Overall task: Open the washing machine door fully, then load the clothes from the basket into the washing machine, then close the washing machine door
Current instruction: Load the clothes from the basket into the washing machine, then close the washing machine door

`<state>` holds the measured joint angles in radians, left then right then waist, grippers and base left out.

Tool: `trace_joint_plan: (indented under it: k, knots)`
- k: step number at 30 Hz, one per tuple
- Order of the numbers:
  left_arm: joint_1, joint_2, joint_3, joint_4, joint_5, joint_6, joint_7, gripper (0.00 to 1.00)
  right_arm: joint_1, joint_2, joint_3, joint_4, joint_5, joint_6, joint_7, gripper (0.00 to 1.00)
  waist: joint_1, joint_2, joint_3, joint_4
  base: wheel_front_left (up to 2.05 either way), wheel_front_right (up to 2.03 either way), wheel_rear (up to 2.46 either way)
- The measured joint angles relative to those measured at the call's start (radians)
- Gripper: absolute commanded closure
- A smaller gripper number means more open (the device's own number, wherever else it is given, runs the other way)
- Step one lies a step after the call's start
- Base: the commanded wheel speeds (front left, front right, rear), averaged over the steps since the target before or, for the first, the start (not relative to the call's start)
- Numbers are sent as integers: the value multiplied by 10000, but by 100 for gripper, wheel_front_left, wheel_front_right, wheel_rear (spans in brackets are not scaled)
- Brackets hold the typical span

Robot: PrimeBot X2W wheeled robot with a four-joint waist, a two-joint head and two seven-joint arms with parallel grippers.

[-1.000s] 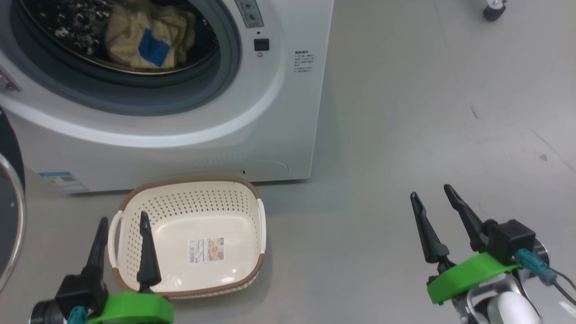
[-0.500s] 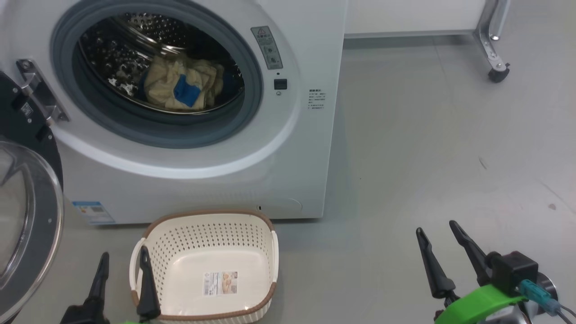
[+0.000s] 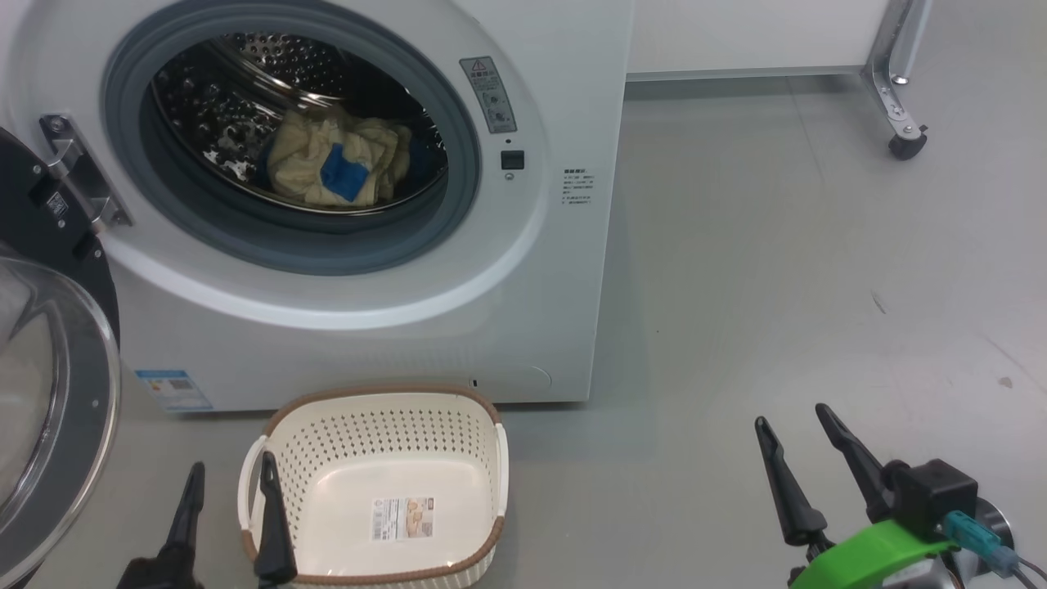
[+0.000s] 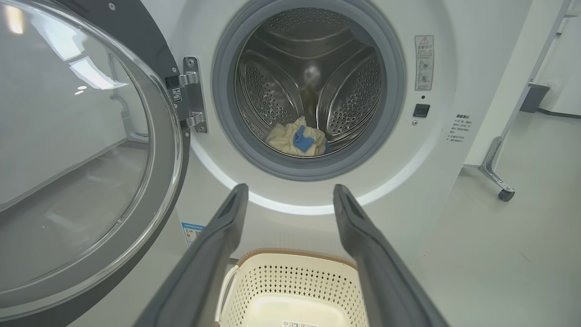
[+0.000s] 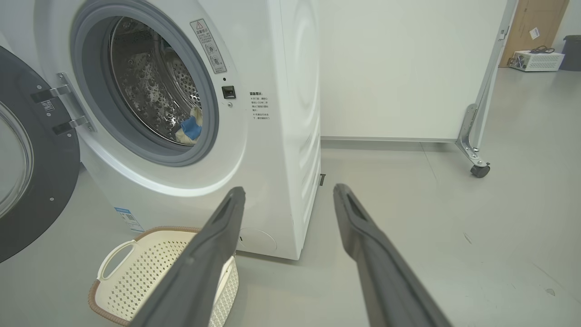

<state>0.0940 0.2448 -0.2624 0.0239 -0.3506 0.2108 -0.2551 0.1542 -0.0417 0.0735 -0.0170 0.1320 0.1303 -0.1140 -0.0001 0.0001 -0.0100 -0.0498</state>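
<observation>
L gripper point(image 3: 231, 460): my two fingers are spread wide w/ nothing between them, tips aimed at the washing machine point(image 3: 532, 327). The basket point(image 3: 376, 393) sits on the floor point(image 3: 777, 286) right at these fingers. In head view one finger crosses its left wall by the white handle and the other is just outside it. Can't tell if either touches. In the L wrist view the basket is low between the two fingers. Its bottom is bare w/ the label sticker point(image 3: 401, 518) showing. The basket's far rim is near the washer front but apart from it.

Ahead of and above my L fingertips is the round opening w/ the grey seal point(image 3: 458, 188). The clothes point(image 3: 339, 168) lie in a pale-yellow bundle w/ a blue patch at the bottom of the steel drum point(image 3: 229, 90). In the L wrist view they're above the gap between my fingertips.

The washing machine door point(image 4: 81, 150) is swung open, hanging on the hinge point(image 3: 82, 176) on the washer's left side. It's off to the left of my L fingers, w/ the glass bowl and black rim toward me. A small blue sticker point(image 3: 173, 390) is low on the washer front, ahead-left of those fingers.

R gripper point(image 3: 791, 413): fingers are spread apart too and hold nothing. They're over bare floor, well to the right of the basket and out past the washer's right front corner. In the R wrist view that corner is ahead between my fingers, and the basket is down-left, partly behind my left finger. A caster wheel point(image 3: 906, 146) on a metal leg is far ahead-right of my R fingertips.
</observation>
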Motion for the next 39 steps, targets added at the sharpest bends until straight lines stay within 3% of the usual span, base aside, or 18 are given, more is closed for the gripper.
trace_joint_plan:
  k: [20,39]
  knots:
    - [-35,-61,-29,92,192,-82,0,0,31,0,2,6,19,0,0,0,0,0,72,-17,-6,6,0]
    - [-128,-61,-73,88,192,-94,0,0,35,8,-48,63,88,0,-4,0,0,0,129,92,-128,128,0]
